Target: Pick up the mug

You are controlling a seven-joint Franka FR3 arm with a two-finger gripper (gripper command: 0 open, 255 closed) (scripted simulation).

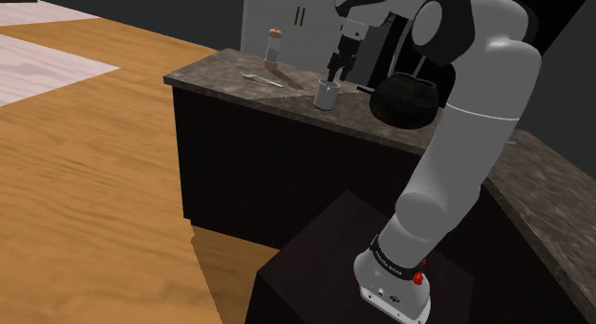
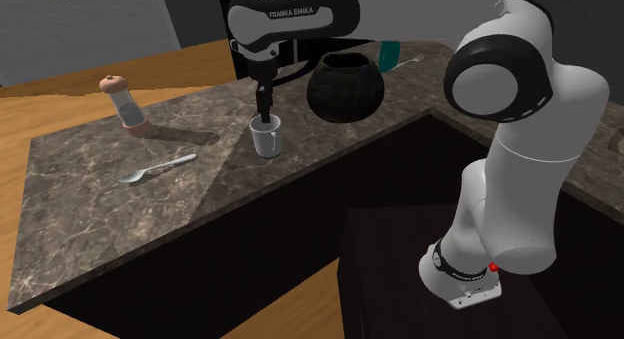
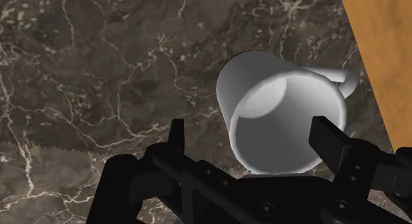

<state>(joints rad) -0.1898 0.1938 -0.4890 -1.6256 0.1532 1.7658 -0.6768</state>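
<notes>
A plain white mug (image 1: 326,95) stands upright on the dark marble counter (image 1: 220,72), near its edge. My black gripper (image 1: 334,68) hangs straight over it, pointing down, fingertips about at rim height. In the second exterior view the gripper (image 2: 264,113) is right above the mug (image 2: 265,138). From the wrist, the mug's open mouth (image 3: 284,127) lies between the two fingers, nearer one of them, and its handle (image 3: 343,80) points toward the counter edge. The gripper (image 3: 251,138) is open and the fingers do not clasp the mug.
A round black pot (image 1: 406,97) sits close behind the mug. A spoon (image 2: 155,169) and a shaker with a brown top (image 2: 125,104) lie further along the counter. Beyond the counter's edge is wooden floor (image 1: 95,179). My stand (image 1: 325,274) is below.
</notes>
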